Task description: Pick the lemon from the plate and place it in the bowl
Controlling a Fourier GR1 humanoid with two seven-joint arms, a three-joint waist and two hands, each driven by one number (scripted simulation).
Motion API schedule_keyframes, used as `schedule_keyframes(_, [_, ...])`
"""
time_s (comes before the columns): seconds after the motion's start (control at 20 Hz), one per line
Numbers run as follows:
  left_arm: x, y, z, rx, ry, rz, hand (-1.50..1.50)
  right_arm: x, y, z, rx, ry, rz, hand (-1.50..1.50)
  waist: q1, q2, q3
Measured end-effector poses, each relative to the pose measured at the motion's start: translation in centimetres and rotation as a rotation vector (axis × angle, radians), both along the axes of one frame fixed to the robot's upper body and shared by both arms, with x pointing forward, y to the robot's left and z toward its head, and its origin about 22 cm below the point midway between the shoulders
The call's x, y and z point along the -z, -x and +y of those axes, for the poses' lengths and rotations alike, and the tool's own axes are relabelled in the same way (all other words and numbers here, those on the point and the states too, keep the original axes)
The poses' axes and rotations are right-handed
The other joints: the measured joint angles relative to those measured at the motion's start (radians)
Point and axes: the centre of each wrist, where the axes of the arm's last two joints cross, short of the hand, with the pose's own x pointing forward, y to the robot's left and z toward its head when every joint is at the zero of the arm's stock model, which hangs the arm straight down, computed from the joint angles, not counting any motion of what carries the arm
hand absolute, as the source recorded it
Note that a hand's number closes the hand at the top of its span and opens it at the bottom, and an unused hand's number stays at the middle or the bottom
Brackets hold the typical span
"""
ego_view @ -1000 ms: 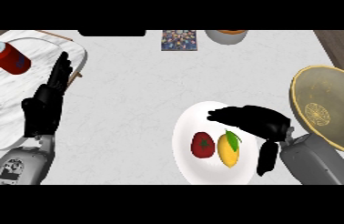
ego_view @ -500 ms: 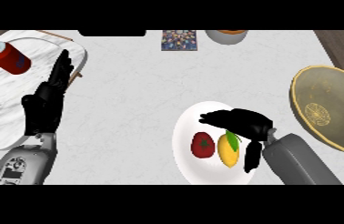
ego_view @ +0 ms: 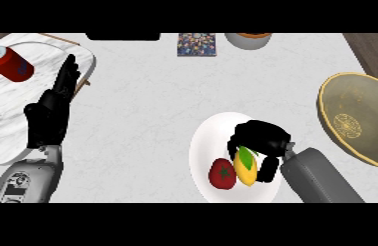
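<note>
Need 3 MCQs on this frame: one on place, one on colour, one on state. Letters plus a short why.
1. Where is the lemon?
A. in the bowl
B. on the white plate
C. on the bare counter

2. What colour is the fruit beside the lemon?
A. red
B. blue
C. white

3. What is the left hand doing?
A. holding the red cup
B. pressing on the plate
C. open, holding nothing

Answers:
1 B: it lies on the white plate, with the right hand over it; the bowl holds no fruit.
2 A: the red fruit is at the lemon's left.
3 C: fingers straight, beside the red cup, not around it.
</note>
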Motion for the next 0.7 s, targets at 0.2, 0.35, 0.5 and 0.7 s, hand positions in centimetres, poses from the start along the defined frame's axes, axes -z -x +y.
schedule_keyframes(0.2, [-0.2, 0.0, 0.3, 0.003, -0.002, -0.002, 0.0, 0.5, 0.1, -0.1, -0.009, -0.036, 0.005, 1.5, 0.0, 0.001, 0.001])
schedule_keyframes(0.35, [0.1, 0.4, 0.5, -0.002, -0.001, 0.004, 0.0, 0.3, 1.8, 0.7, 0.029, -0.041, -0.012, 1.5, -0.005, -0.003, -0.002])
schedule_keyframes(0.5, [0.3, 0.6, 1.0, -0.026, 0.003, 0.011, 0.0, 0.7, 4.5, 3.0, 0.149, -0.016, -0.031, 1.5, -0.027, -0.014, -0.009])
schedule_keyframes(0.7, [0.3, 0.7, 1.8, -0.05, -0.004, 0.016, 0.0, 1.0, 9.3, 6.1, 0.306, -0.02, -0.051, 1.5, -0.054, -0.02, -0.01])
